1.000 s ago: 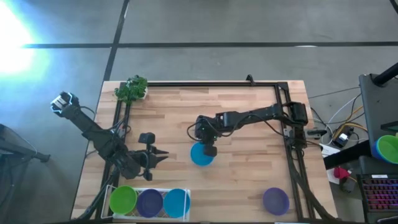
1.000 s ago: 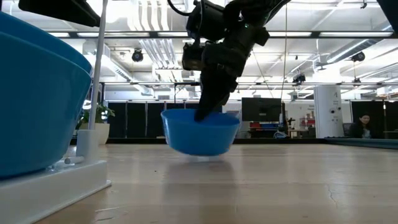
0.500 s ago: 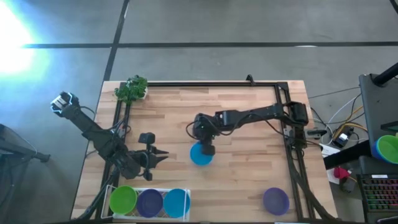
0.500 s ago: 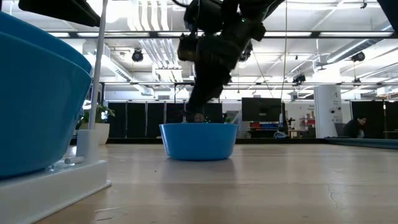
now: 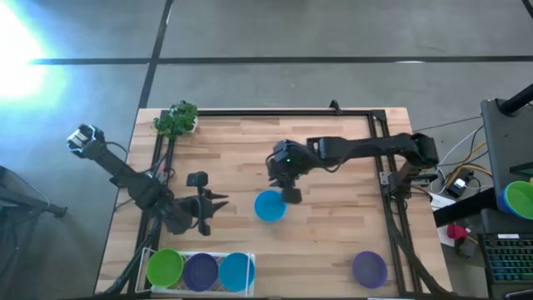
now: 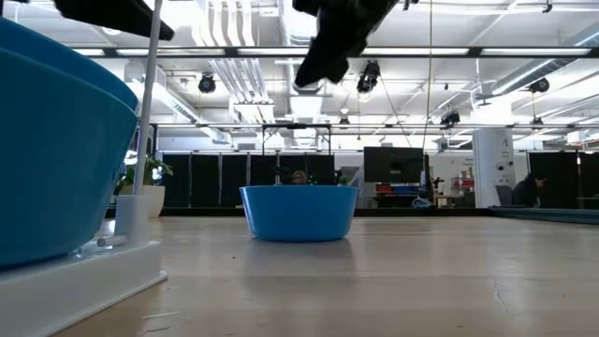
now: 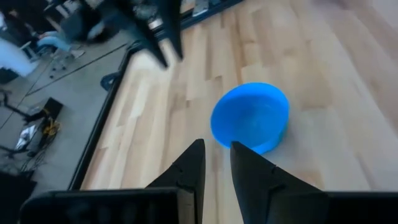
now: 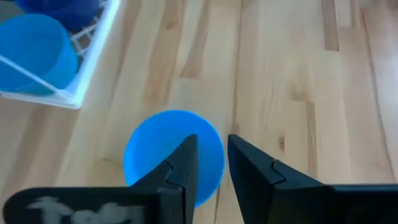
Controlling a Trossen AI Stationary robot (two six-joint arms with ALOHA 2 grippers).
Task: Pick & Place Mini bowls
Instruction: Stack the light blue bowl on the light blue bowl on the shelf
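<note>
A blue mini bowl (image 5: 269, 206) (image 6: 299, 211) stands upright on its base in the middle of the wooden table. My right gripper (image 5: 291, 194) (image 8: 212, 158) hangs above the bowl's right side, clear of it, open and with nothing between its fingers. To the bowl's left, my left gripper (image 5: 218, 204) (image 7: 217, 165) points at it from a short way off, open and holding nothing. The left wrist view shows the same bowl (image 7: 250, 116) ahead of the fingers. A purple mini bowl (image 5: 369, 268) sits on the table near the front right corner.
A white mesh tray (image 5: 143, 260) at the front left holds a green bowl (image 5: 166, 268), a purple bowl (image 5: 201, 271) and a blue bowl (image 5: 236, 271). A leafy toy plant (image 5: 176, 119) stands at the far left corner. A dark frame (image 5: 275, 112) runs along the table's far edge and sides.
My right gripper has let go of the blue bowl's rim and risen well clear of it, drifting a little toward the table's right edge. The bowl, tilted and partly off the table a second ago, now sits flat on its base.
</note>
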